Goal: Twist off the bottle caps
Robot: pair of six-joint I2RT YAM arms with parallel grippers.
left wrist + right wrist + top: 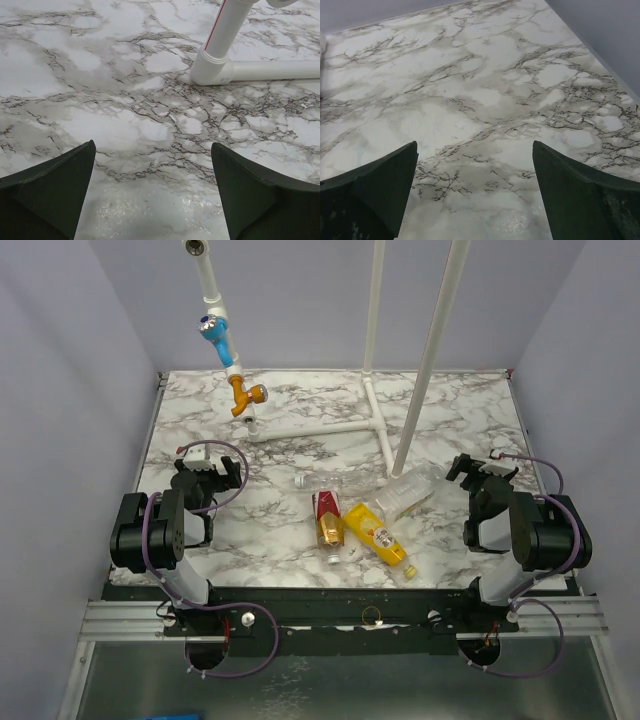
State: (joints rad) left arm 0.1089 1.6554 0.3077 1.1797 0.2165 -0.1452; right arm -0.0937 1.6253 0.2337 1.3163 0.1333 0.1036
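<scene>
Four bottles lie on their sides in the middle of the marble table (200, 420) in the top view. A brown bottle with a red label (328, 520) lies next to a yellow-orange bottle (378, 534), whose yellow cap (410, 571) points toward the near edge. Behind them lie a slim clear bottle (335, 483) with a white cap (299, 482) and a wider clear bottle (412, 489). My left gripper (212, 466) is open, left of the bottles and apart from them. My right gripper (478, 468) is open to their right. Both wrist views show only bare marble between the left gripper's (152, 150) and right gripper's (475, 150) jaws.
A white pipe frame (330, 425) lies at the back of the table, its elbow joint (212, 67) ahead of my left gripper. A blue tap (215, 335) and an orange tap hang at the back left. Grey walls enclose the table.
</scene>
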